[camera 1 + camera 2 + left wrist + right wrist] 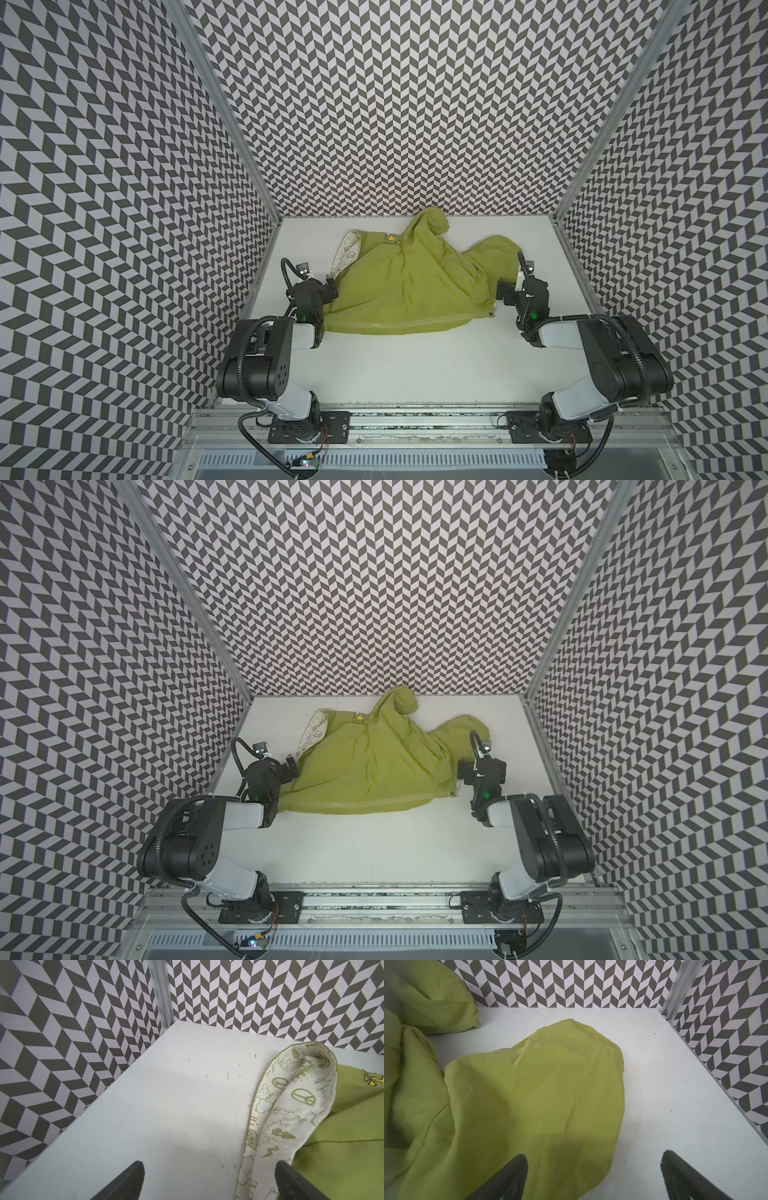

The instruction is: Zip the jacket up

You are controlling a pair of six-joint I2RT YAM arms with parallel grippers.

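The green jacket (407, 286) (365, 766) lies crumpled on the white table (415, 365), with its zipper line (399, 326) running along the near edge. Cream lining printed with green doodles (291, 1105) shows at its left end. A rounded green lobe (560, 1084) spreads at its right end. My left gripper (331, 288) (209, 1165) is open at the jacket's left edge, one finger over the lining and one over bare table. My right gripper (504, 292) (593, 1156) is open at the right edge, one finger over green fabric. Neither holds anything.
Chevron-patterned walls (124, 208) close in the table on the left, back and right, with aluminium corner posts (162, 991) (679, 987). A metal rail (415, 419) carrying both arm bases runs along the front. Bare white table lies between the jacket and the rail.
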